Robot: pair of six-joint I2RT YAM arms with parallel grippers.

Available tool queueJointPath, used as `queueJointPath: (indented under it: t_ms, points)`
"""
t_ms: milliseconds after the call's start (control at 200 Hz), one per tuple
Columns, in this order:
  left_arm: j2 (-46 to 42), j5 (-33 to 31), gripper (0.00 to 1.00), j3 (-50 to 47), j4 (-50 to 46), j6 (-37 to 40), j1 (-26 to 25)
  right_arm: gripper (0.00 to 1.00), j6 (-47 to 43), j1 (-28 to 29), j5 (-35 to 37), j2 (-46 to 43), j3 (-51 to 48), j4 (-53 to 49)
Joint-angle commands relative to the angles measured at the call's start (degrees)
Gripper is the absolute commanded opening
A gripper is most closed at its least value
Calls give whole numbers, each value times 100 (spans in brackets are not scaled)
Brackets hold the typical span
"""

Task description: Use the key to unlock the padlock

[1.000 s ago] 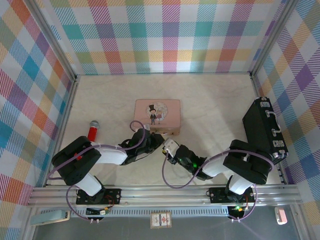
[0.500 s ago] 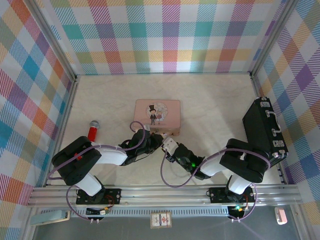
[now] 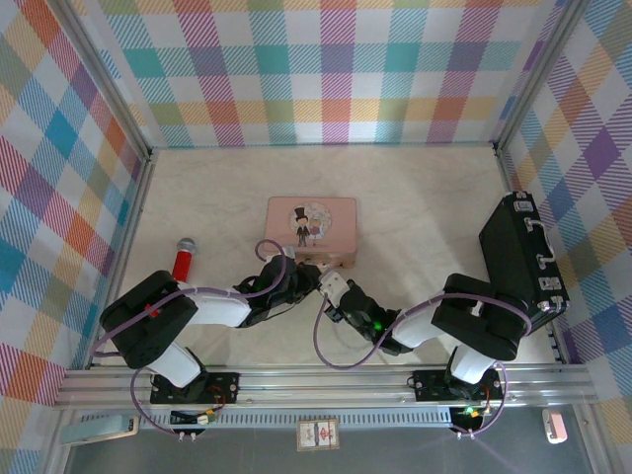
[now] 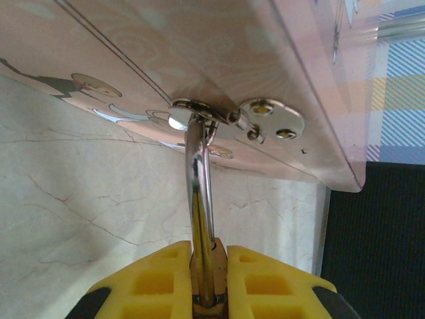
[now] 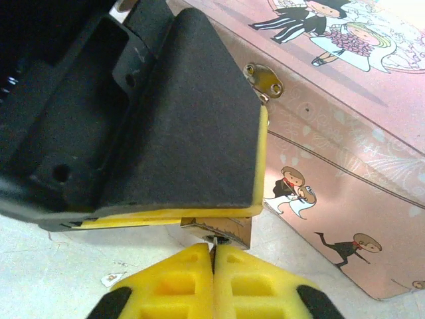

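Partway through: the left gripper (image 4: 209, 282) clamped the padlock (image 4: 198, 186), its shackle apparently locked above the fingers. The right gripper (image 5: 214, 266) pinched the key (image 5: 214, 244) at the keyhole just above its fingertips, seemingly not yet turned.

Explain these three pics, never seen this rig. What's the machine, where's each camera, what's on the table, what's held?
Two small robot arms are bolted at the near edge of a table. The overhead picture comes from a fixed camera above and behind them; the other two come from cameras on each wrist, looking along yellow fingers. On the table are a pink tin, a red toy microphone and a black case. The left gripper is shut on the padlock, whose shackle is hooked through the tin's hasp. The right gripper is pinched shut on a thin metal sliver, apparently the key, at the padlock's underside.
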Motion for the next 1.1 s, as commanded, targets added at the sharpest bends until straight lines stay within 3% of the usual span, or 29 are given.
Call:
queueJointPath:
  t_ms: [0, 485, 745, 1095]
  points:
    - [-224, 134, 0, -15, 169, 41, -128, 4, 421, -25, 167, -180, 95, -12]
    - [-330, 99, 0, 12, 81, 90, -126, 0, 1306, -96, -125, -321, 33, -275]
    - [-345, 72, 0, 47, 4, 118, -129, 0, 2923, -1079, -1825, -704, -269, -268]
    - [-356, 46, 0, 92, -90, 164, -123, 0, 3459, -1285, -2267, -844, -240, -492]
